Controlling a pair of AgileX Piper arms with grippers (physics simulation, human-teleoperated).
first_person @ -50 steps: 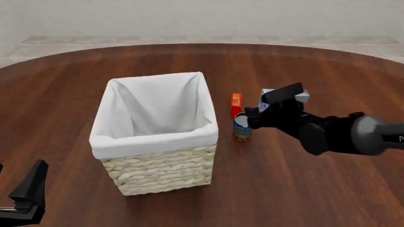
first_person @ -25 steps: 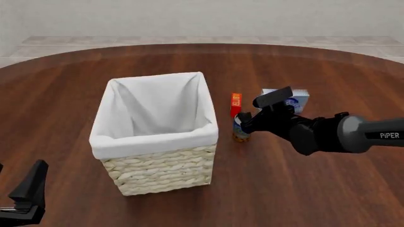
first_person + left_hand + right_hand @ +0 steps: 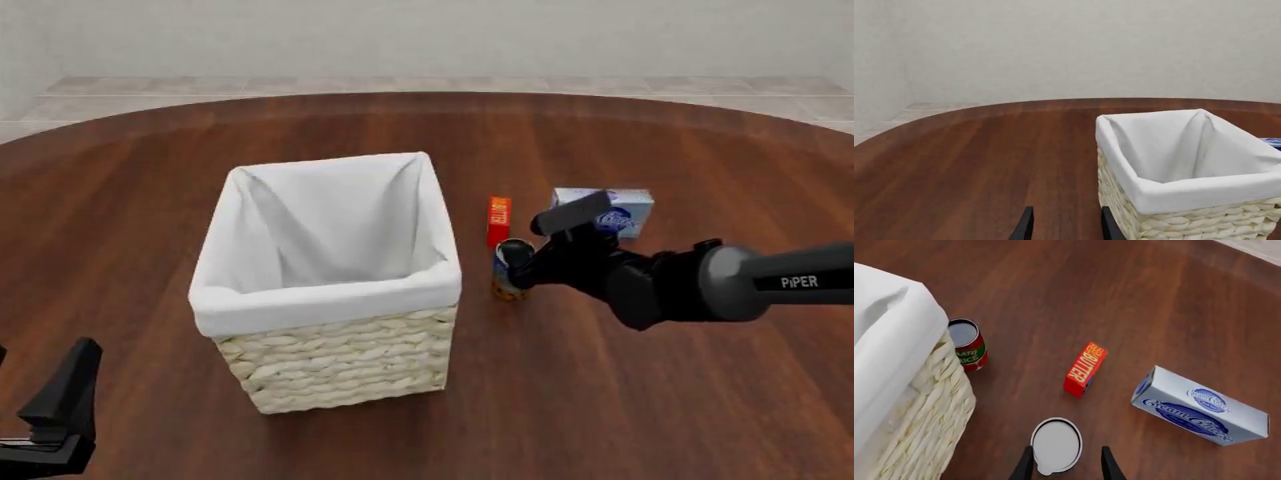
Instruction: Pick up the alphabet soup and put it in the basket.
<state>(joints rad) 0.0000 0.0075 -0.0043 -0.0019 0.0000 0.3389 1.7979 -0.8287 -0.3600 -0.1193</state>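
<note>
Beside basket point(image 3: 327, 300), R end effector point(image 3: 514, 262) open w/ fingers astride alphabet soup point(image 3: 1056, 445)

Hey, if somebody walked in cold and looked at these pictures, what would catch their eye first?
Probably the big cream basket with its white lining, standing near the middle of the dark wooden table. Next, the right claw, open and reaching straight at the alphabet soup just right of the basket, with a red butter box and a cream cheese box just beyond it.
</note>
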